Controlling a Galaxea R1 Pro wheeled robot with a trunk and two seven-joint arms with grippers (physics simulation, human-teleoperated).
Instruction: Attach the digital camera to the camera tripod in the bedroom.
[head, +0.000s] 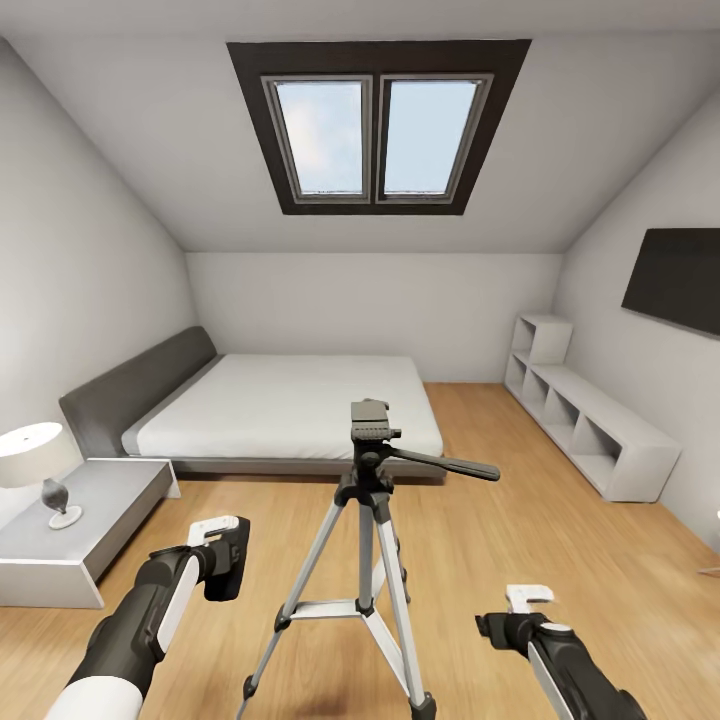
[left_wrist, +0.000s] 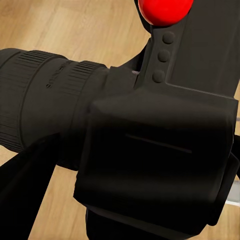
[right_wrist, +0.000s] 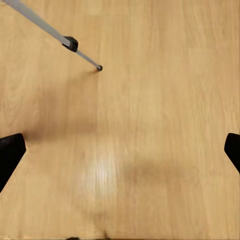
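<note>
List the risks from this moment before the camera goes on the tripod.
1. The digital camera sits in the left gripper well below the camera tripod head, so the lift could knock the pan handle.
2. The tripod stands free on the wood floor; a sideways push while seating the camera might tip it.
3. The right gripper is open, away from the tripod, so nothing steadies it.

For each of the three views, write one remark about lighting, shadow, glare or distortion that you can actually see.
Head view: wide-angle stretch bends the walls; even light from the skylight. Left wrist view: the digital camera sits so close it is dark and low in detail, its red button flatly bright. Right wrist view: a soft glare patch on the wood floor, with a faint shadow near the thin leg.
</note>
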